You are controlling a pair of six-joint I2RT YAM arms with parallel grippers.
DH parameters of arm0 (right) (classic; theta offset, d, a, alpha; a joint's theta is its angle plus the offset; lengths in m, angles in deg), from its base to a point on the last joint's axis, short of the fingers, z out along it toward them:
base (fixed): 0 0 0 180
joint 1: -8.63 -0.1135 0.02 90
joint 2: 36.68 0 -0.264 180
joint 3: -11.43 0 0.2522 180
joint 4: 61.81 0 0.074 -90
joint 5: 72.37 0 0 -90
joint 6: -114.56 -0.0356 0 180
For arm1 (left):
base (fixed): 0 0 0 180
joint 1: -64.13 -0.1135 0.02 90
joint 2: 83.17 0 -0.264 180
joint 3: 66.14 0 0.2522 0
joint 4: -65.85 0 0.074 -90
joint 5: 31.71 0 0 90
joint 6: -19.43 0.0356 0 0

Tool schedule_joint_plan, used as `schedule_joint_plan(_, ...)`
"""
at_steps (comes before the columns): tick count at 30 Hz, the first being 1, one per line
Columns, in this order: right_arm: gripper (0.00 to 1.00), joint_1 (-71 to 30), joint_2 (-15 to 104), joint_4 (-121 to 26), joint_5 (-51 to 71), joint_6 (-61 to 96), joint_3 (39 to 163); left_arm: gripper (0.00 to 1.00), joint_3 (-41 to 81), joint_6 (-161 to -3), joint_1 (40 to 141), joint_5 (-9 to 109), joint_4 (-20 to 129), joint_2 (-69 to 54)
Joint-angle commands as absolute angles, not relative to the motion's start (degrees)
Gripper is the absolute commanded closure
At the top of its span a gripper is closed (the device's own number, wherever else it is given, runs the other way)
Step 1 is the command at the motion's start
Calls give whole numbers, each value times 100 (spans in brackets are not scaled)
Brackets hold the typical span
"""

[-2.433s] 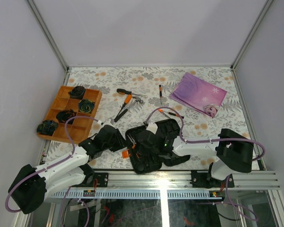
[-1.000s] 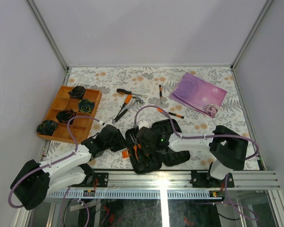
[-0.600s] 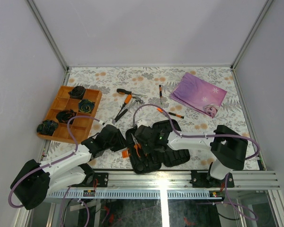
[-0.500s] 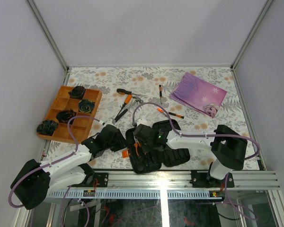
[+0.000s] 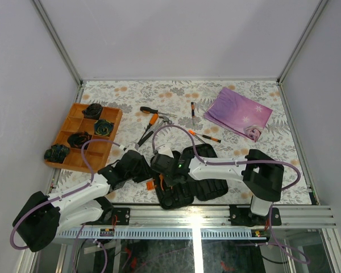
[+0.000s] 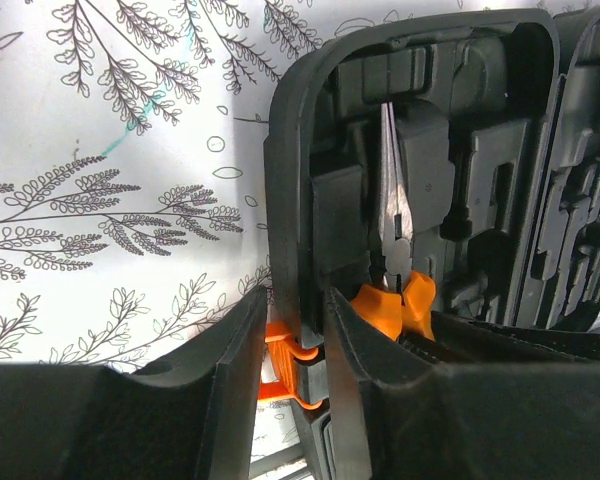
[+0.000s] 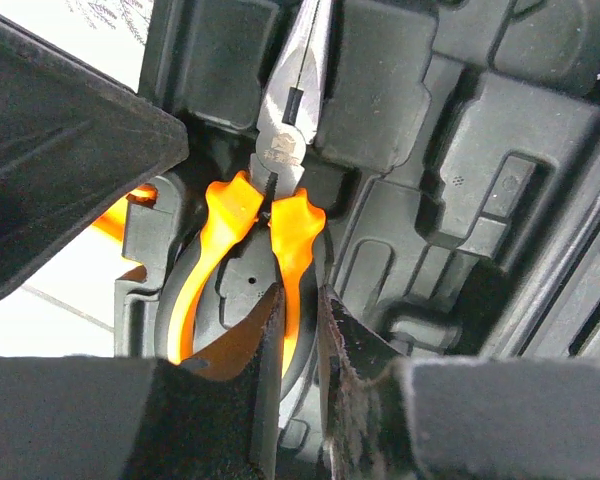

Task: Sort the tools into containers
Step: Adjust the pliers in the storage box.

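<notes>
1. The tool case (image 5: 179, 196) lies open at the near edge of the counter (image 5: 250, 153), between the two arms, with its moulded slots facing up.
2. Orange-handled pliers (image 7: 285, 130) sit in the case's left half, handles toward the hands.
3. The right hand (image 7: 300, 300) is closed on one pliers handle, its two fingers pinching the orange grip from either side.
4. The left hand (image 6: 292, 315) is clamped on the case's left wall, one finger outside and one inside. The orange latch (image 6: 285, 350) shows between them.
5. In the earliest picture the right hand was over the middle of the case. It has since swung left and now sits over the left half, close to the left hand. The left arm and the case have not shifted.
6. Beyond the case, the loose tools (image 5: 153, 125), a screwdriver (image 5: 192, 110) and a short screwdriver (image 5: 203, 135) lie where they did. The purple cloth (image 5: 238, 114) at far right and the orange tray (image 5: 91, 154) at far left are also unchanged.
7. From above, the right arm covers the pliers, and only the wrist views show them seated. The wall grip shows only in the left wrist view and the pinched handle only in the right wrist view. The loose tools, cloth and tray show only from above.
</notes>
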State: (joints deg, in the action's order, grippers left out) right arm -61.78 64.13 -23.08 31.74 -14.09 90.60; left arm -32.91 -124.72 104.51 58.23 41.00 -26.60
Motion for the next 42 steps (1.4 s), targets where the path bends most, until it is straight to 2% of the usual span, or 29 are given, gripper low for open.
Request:
schedule_joint_plan(1, 85, -6314, 6473, -2037, 3286, -1590, 9321, 73, -3243, -12462, 10502, 5818, 4210, -2658)
schedule_joint_plan(4, 81, -6326, 6447, -1968, 3369, -1639, 9294, 72, -3254, -12462, 10507, 5804, 4207, -2678)
schedule_joint_plan(9, 64, -6331, 6193, -2384, 3212, -1599, 9039, 66, -3244, -12454, 10509, 5771, 4178, -2759)
schedule_joint_plan(14, 58, -6326, 5598, -3015, 3069, -1522, 8612, 60, -3196, -12435, 10509, 5850, 3961, -3065)
schedule_joint_plan(22, 59, -6128, 4775, -3631, 3158, -1591, 7808, 58, -3171, -12351, 10509, 5872, 3913, -3073)
schedule_joint_plan(27, 59, -5748, 4466, -4222, 2653, -1541, 7223, 59, -3126, -12266, 10518, 5853, 3977, -3036)
schedule_joint_plan(32, 59, -5417, 4396, -5124, 1806, -1419, 6757, 58, -3023, -11989, 10536, 5910, 3993, -3045)
schedule_joint_plan(42, 65, -5328, 4672, -5525, 1531, -1495, 6601, 65, -3126, -11996, 10538, 6089, 4387, -2434)
